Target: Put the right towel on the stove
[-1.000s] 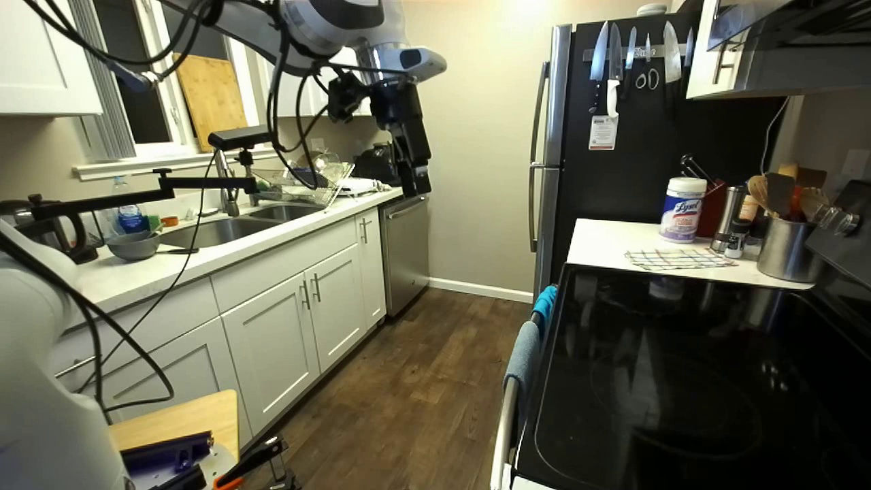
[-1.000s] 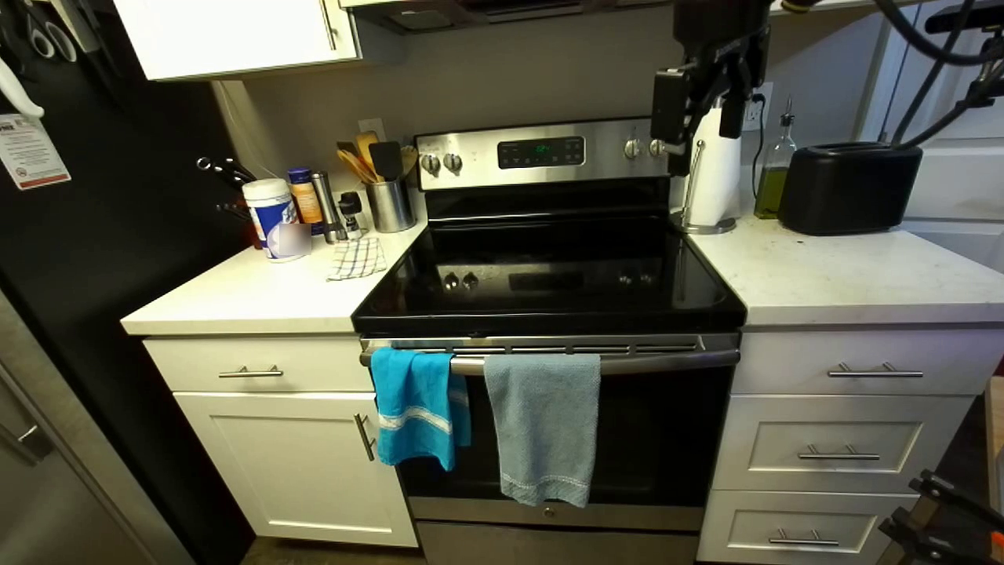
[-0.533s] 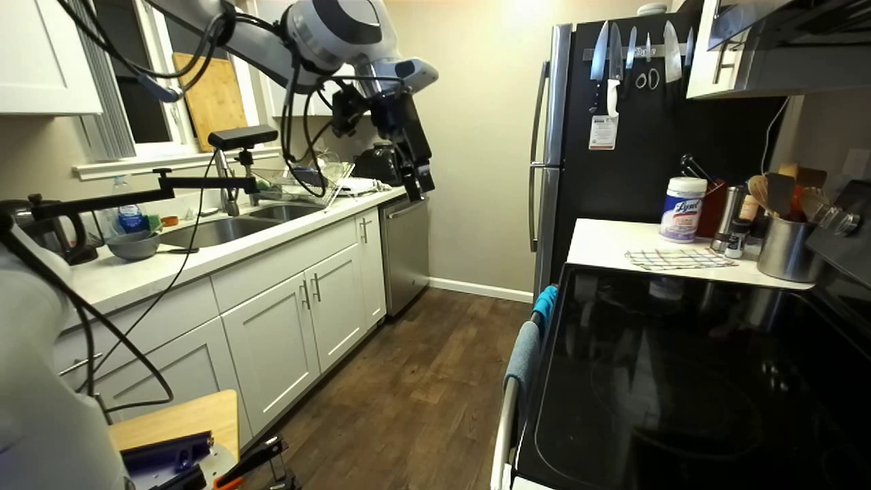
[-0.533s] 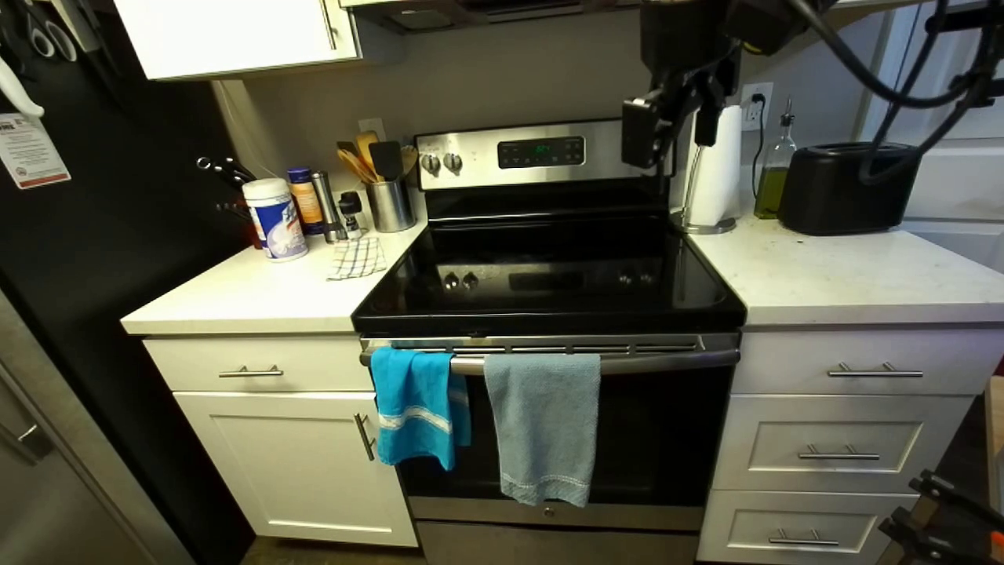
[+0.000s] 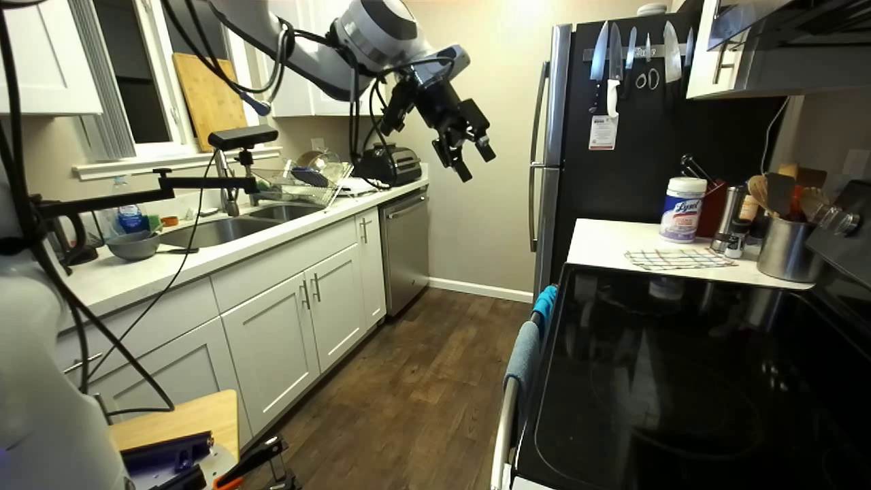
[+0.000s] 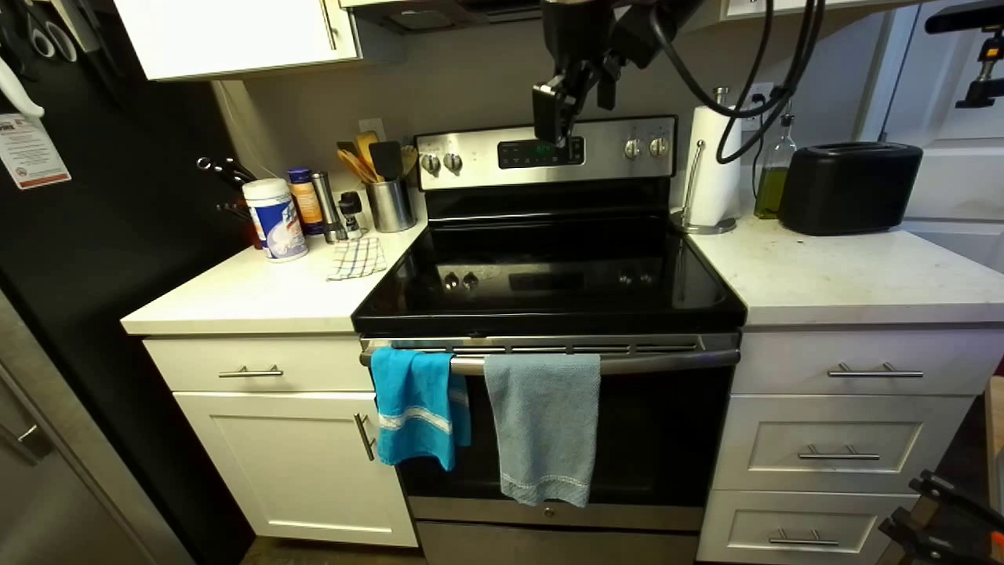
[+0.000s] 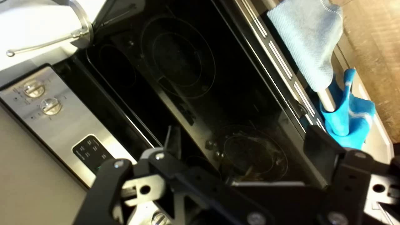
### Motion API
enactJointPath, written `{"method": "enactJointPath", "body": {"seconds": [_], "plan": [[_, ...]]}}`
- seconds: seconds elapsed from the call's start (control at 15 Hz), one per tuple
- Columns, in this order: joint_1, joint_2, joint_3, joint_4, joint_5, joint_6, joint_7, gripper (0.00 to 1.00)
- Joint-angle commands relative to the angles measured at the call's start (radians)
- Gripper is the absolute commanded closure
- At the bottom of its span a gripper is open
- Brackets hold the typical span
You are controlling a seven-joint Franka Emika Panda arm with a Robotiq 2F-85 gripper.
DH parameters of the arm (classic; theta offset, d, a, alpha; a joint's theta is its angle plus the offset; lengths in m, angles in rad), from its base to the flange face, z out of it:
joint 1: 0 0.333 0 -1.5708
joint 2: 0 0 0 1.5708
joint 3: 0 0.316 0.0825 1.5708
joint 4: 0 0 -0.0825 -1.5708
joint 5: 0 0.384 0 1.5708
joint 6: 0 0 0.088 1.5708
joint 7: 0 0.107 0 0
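In an exterior view, the gripper (image 6: 580, 122) partly hides the display (image 6: 524, 155) past the back edge of the stovetop (image 6: 549, 259); the wrist view crops the grey-blue towel (image 7: 307, 39).

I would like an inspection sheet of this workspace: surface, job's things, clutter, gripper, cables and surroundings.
Surface: black stove top; pale marks by one burner ring, smears or reflections, cannot tell.
Job's things: grey-blue towel, at right in an exterior view, hangs on the oven handle beside a bright blue towel.
Clutter: wipes tub, checked cloth, utensil holder on the counter.
Gripper: open, holding nothing.
Cables: dark loops beside the arm.
Surroundings: dark fridge with knives on its side, black toaster.
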Motion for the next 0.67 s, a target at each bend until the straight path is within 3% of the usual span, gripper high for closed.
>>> {"method": "enactJointPath", "body": {"seconds": [0.0,0.4,0.6], "plan": [[0.049,0.093,-0.045,0.092,-0.063,0.042,-0.081,0.0],[0.091,0.196,-0.098,0.202,-0.063,0.139,-0.169,0.0],[0.092,0.238,-0.108,0.229,-0.021,0.247,-0.245,0.0]]}}
